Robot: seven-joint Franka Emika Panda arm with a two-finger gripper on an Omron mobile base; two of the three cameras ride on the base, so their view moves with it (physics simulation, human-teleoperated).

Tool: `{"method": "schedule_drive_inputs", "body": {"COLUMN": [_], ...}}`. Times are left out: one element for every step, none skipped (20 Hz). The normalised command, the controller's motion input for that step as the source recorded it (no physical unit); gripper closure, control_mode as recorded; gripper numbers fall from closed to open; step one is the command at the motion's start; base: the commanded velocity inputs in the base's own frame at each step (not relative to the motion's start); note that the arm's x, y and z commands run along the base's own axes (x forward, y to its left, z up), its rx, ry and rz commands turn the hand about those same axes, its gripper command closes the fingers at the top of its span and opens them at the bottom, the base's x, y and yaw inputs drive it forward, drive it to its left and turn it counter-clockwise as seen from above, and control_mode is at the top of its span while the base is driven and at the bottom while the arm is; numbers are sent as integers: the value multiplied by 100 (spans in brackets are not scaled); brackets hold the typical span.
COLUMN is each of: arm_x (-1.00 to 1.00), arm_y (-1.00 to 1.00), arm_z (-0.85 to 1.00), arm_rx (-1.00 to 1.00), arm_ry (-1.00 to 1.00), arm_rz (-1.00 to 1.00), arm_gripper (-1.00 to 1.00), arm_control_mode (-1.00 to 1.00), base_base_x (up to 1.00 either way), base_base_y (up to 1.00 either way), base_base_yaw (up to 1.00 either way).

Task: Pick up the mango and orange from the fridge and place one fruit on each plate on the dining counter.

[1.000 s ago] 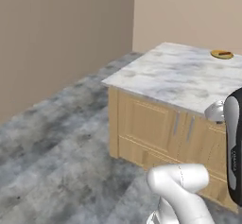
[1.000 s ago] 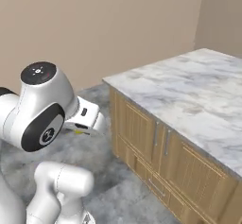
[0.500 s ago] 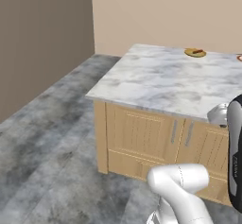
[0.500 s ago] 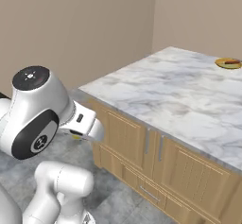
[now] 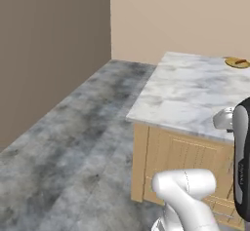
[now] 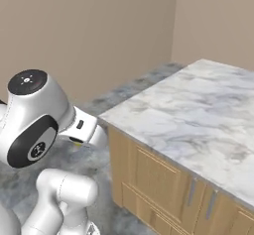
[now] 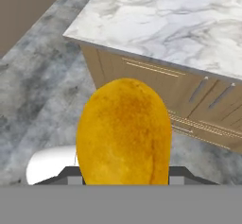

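Open marble top of the dining counter [image 5: 190,93], one plate [image 5: 237,63] at its far edge.

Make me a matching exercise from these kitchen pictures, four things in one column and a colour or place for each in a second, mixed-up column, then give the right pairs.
Things
1. oval yellow-orange mango
2. white-grey veined marble top of the dining counter
3. yellow-orange-rimmed round plate
4. mottled grey floor

Descriptions
A. lies below the counter, dark and cloudy
B. sits at the far end of the marble top
C. held close before the hand camera, between the fingers
D. rests on brown wooden cabinet sides

Pairs: 1-C, 2-D, 3-B, 4-A
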Motion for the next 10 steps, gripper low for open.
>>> {"method": "schedule_drive_inputs", "body": {"arm_x": [0, 0, 0, 0, 0, 0, 0, 0, 0, 0], "arm_y": [0, 0, 0, 0, 0, 0, 0, 0, 0, 0], "arm_z": [0, 0, 0, 0, 0, 0, 0, 0, 0, 0], "arm_rx": [0, 0, 0, 0, 0, 0, 0, 0, 0, 0], "arm_ry": [0, 0, 0, 0, 0, 0, 0, 0, 0, 0], "arm_rz": [0, 0, 0, 0, 0, 0, 0, 0, 0, 0], "arm_gripper": [100, 100, 100, 100, 100, 100, 100, 100, 100, 100], "arm_control_mode": [100, 100, 100, 100, 100, 100, 100, 100, 100, 100], "base_base_x": [100, 100, 100, 100, 100, 100, 100, 100, 100, 100], "base_base_y": [57, 61, 73, 79, 86, 100, 100, 100, 100, 100], "base_base_yaw": [10, 6, 2, 0, 0, 0, 0, -2, -11, -18]}}
